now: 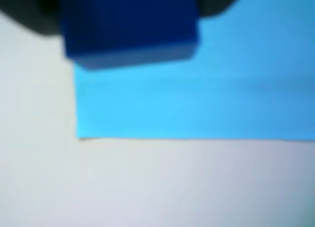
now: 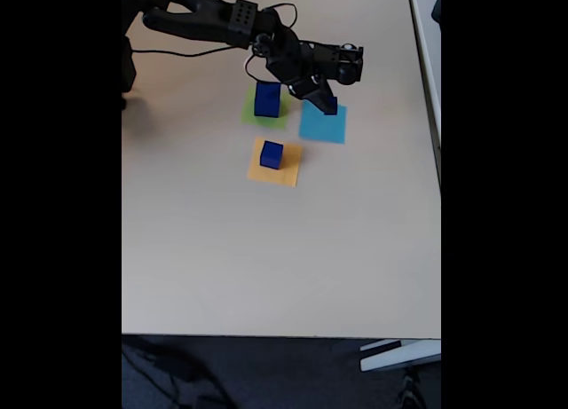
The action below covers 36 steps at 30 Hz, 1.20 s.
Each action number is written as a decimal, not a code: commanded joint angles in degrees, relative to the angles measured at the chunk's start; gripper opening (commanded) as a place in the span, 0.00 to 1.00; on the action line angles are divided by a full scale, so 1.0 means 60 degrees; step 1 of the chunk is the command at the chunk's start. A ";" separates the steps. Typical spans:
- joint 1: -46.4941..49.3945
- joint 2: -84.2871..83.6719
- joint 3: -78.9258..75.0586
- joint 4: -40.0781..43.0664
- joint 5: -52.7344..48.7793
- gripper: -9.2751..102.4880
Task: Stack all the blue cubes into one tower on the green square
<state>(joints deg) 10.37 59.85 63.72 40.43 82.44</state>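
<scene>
In the fixed view we see the gripper (image 2: 327,103) over the far part of the cyan square (image 2: 323,124), and it is closed on a blue cube (image 2: 329,105) that shows between its fingers. The wrist view gives the same cube (image 1: 129,27) very close and blurred at the top edge, with the cyan paper (image 1: 206,94) under it and the bare table (image 1: 147,187) nearer to us; we cannot tell from it if the cube is lifted or touches the paper. The relation that matters for the coming move is this: the green square (image 2: 251,116) lies just to the left of the gripper in the fixed view, at almost the same depth, and the largest cube (image 2: 267,99) already stands on it. So we judge that the held cube must travel a short way to the left and come down on the top face of that cube. A third cube (image 2: 272,154) waits on the orange square (image 2: 277,167), nearer to us than the other two sheets. The arm (image 2: 213,19) comes in from the far left corner, stretched out over the table toward the right, with the wrist bent down so that the fingers point at the table.
</scene>
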 commanded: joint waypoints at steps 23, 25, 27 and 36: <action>-0.0234 -0.0996 -0.0088 -0.1025 0.0674 0.14; -0.0234 -0.1084 -0.0132 -0.1025 0.0747 0.14; -0.0264 -0.1187 -0.0103 -0.1113 0.0850 0.14; -0.0425 -0.1304 0.0396 -0.1582 0.1157 0.14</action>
<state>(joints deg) 8.26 50.80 66.09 32.08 88.86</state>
